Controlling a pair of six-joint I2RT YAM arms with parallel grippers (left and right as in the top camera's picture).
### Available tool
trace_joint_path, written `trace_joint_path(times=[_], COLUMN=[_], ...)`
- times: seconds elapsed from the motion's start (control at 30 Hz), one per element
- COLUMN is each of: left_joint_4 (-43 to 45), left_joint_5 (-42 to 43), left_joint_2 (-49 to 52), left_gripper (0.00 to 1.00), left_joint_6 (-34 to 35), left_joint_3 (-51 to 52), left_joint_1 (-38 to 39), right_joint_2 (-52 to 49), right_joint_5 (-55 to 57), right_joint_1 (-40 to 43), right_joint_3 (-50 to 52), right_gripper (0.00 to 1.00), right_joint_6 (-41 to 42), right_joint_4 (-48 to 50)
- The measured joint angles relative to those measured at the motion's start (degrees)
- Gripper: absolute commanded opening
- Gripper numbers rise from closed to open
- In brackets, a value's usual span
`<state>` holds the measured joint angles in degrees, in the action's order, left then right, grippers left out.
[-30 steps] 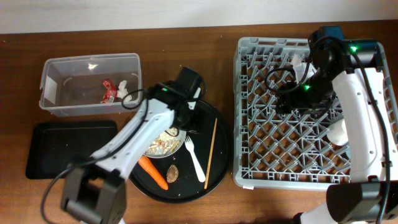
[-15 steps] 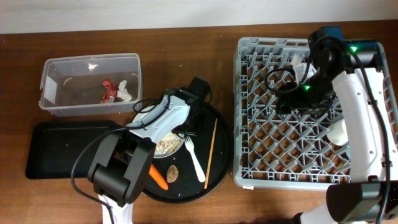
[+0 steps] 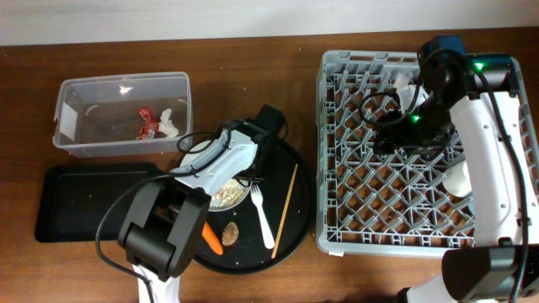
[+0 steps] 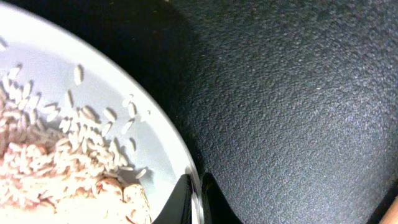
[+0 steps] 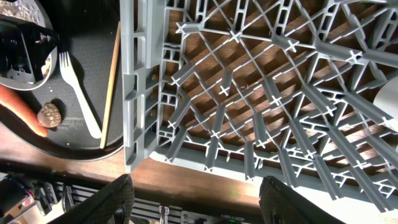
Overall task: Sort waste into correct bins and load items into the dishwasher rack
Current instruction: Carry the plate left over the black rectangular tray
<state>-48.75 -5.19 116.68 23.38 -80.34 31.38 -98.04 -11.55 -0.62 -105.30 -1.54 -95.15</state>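
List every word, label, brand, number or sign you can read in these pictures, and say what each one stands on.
No text can be read in any view.
red wrapper in the clear tub: any print is too small to read.
white dish: no marking visible.
dishwasher rack: no lettering visible.

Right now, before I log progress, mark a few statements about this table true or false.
The left pincer is shut on the rim of the white round dish. True.
The right pincer is open over the large grey plastic pegged rack. True.
The clear plastic rectangular tub is empty. False: a red crinkled wrapper and white crumpled tissue lie in it.
The white plastic fork stands in the rack. False: it lies on the large round black tray.
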Motion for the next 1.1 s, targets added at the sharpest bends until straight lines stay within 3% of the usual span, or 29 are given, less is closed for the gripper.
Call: trace_joint_path(times=[0.3,0.9,1.1], left_joint_4=[-1.09,-14.91,-17.73], left_joint_5=[-0.46,-0.92,-1.95], left_joint_2=[-0.11,-0.24,-4.68], left_gripper=[0.01,0.01,0.01], left_joint_6=[0.04,-0.24,-0.17], left_joint_3=[-0.15,-5.4,-5.4], left_joint_1=[0.13,0.11,0.11], right_joint_2=[0.0,0.0,0.0], right_joint_5=[0.0,0.0,0.0], right_joint_1=[0.0,0.0,0.0], right_joint_3=[0.0,0.0,0.0], right_gripper=[0.68,0.68,0.68], right_joint_6=[0.0,0.0,0.02], right_joint_4=[0.0,0.0,0.0])
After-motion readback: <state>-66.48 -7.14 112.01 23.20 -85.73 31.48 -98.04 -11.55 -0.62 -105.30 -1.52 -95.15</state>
